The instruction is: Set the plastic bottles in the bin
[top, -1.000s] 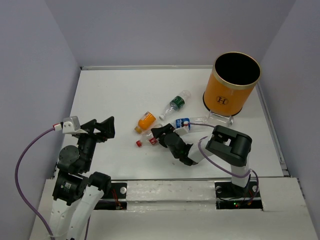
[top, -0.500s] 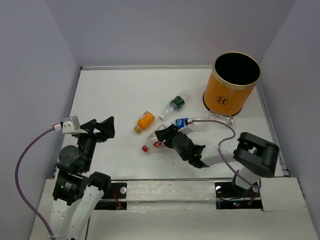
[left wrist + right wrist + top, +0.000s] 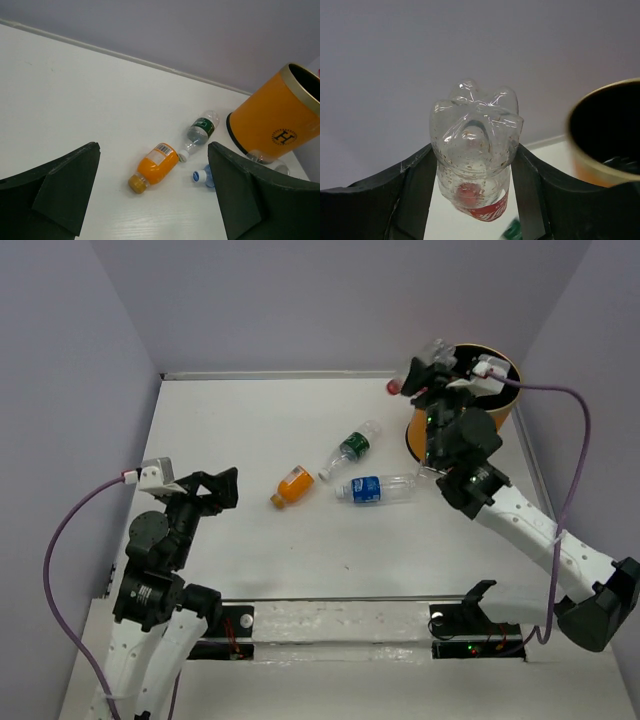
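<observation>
- Top external view: the right gripper [image 3: 428,378] is up at the bin [image 3: 505,412], at the far right of the table [image 3: 250,420]. A second ago it sat low at mid-table among the bottles.
- Its jaws pinch the red-cap bottle [image 3: 420,368]. That bottle lay on the table a second ago and is now in the air, just left of the bin's rim and not inside.
- The bottle lies sideways in the grip, its cap pointing left, away from the bin.
- Right wrist view: the black fingers [image 3: 415,175] press on both sides of this bottle. Its lobed base faces the camera and the bin's dark mouth sits at the right edge.
- The right arm, folded near its base a second ago, now stretches out toward the far right.
- Three bottles lie on the table where they were: the orange bottle [image 3: 292,484], the green-label bottle [image 3: 352,447] and the blue-label bottle [image 3: 375,488]. The blue-label one is now in full view, as the gripper no longer covers it.
- Left wrist view: a further clear bottle [image 3: 265,159] lies against the bin's base.
- The left gripper [image 3: 213,492] hovers at the near left with its jaws spread wide and nothing between them. It has barely shifted.
</observation>
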Controlling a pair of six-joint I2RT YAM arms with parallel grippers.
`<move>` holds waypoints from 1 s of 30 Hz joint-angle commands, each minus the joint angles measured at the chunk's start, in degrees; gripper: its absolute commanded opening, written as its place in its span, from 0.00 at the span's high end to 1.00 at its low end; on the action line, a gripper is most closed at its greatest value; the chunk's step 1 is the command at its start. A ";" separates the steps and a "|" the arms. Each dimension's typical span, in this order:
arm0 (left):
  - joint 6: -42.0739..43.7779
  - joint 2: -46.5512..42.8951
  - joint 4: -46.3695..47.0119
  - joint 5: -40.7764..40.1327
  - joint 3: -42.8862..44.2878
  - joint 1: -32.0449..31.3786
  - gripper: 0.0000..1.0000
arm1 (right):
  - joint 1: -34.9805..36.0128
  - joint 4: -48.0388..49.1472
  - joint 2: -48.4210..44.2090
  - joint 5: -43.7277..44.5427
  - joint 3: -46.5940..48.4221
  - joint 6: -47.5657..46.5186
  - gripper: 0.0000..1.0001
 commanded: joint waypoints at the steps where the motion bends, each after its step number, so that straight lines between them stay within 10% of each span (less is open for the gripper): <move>1: 1.61 5.23 3.31 5.26 -0.65 0.34 0.01 | -12.38 -2.96 3.30 8.01 8.31 -23.74 0.63; 13: 3.10 19.12 3.39 15.02 0.32 0.43 0.01 | -34.22 -12.08 13.41 -5.17 12.54 -15.18 0.61; 14: 3.19 20.79 3.57 17.20 0.32 0.34 0.01 | -34.22 -13.75 13.24 -5.87 12.10 -14.11 0.50; 15: 3.19 21.76 3.83 18.70 0.32 0.34 0.01 | -34.22 -14.73 12.46 -6.92 11.75 -13.23 0.15; 17: 3.54 25.61 5.06 23.52 0.84 0.25 0.01 | -34.22 -21.97 12.27 -10.09 14.54 -9.47 0.00; 30: 8.20 45.23 1.64 4.05 11.57 -12.66 0.01 | -32.38 -26.52 -11.88 -45.57 4.12 14.62 0.00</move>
